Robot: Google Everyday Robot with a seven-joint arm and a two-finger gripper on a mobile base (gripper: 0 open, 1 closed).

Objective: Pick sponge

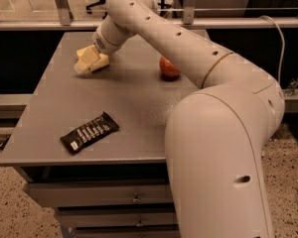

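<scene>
The sponge (102, 62) is a pale yellow foam block lying on the grey table (49, 108) near its far left corner. My gripper (85, 59) is down at the sponge, with its fingers around it, at the end of the white arm that reaches in from the right. The gripper's pale yellow parts and the sponge overlap, so part of the sponge is hidden.
A red apple (168, 67) sits on the table to the right of the sponge, partly hidden by my arm. A black snack bar wrapper (89, 132) lies near the front left edge. The arm's big white elbow (223, 148) fills the right foreground. Drawers (99, 198) sit under the table.
</scene>
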